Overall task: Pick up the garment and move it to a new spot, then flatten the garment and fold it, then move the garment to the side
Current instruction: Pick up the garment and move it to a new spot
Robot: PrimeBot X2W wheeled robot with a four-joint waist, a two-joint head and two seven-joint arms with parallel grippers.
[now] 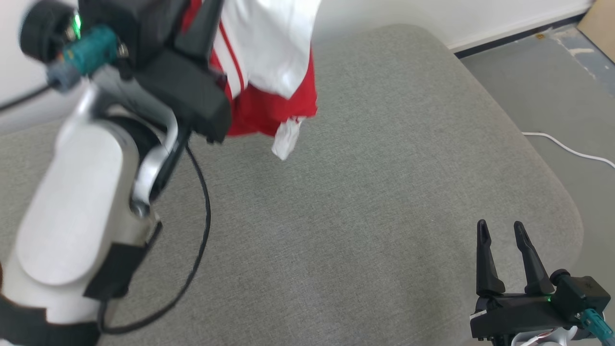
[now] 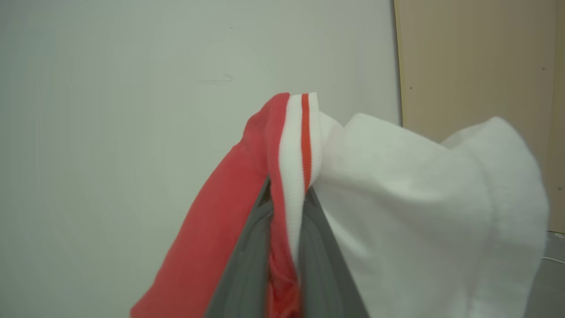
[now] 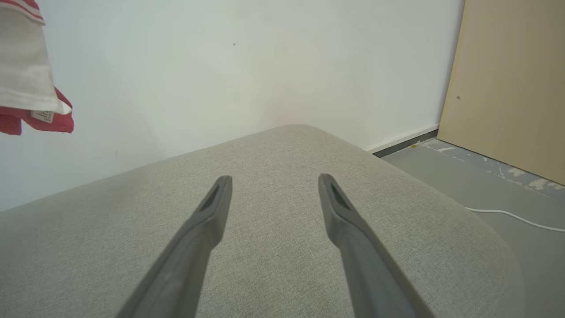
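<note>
The left end effector (image 2: 289,194) is raised high at the far left of the grey fabric-covered worktop (image 1: 365,226). Its jaws are nearly shut on a narrow pinch of the garment (image 1: 269,53), with red cloth and a white ribbed band bearing a red stripe squeezed between the two fingers. The garment, red and white, hangs in the air from that pinch. Its lowest white corner (image 1: 287,140) dangles clear above the worktop, touching nothing. The right end effector (image 1: 500,226) sits low at the near right corner, jaws spread wide and empty, well apart from the cloth.

The likely step is carrying the garment to a new spot, and several things could spoil it. The hold looks thin, on one folded edge only, so a quick swing or a jolt may pull the band out and drop the garment early. It hangs bunched and doubled over itself, so if it is lowered straight down it would probably land in a heap, making the flattening harder. The loose black cable (image 1: 205,206) looping under the left arm could catch a trailing fold. A release close to the worktop's rounded far edge could let the cloth slide off towards the floor (image 1: 543,81).
</note>
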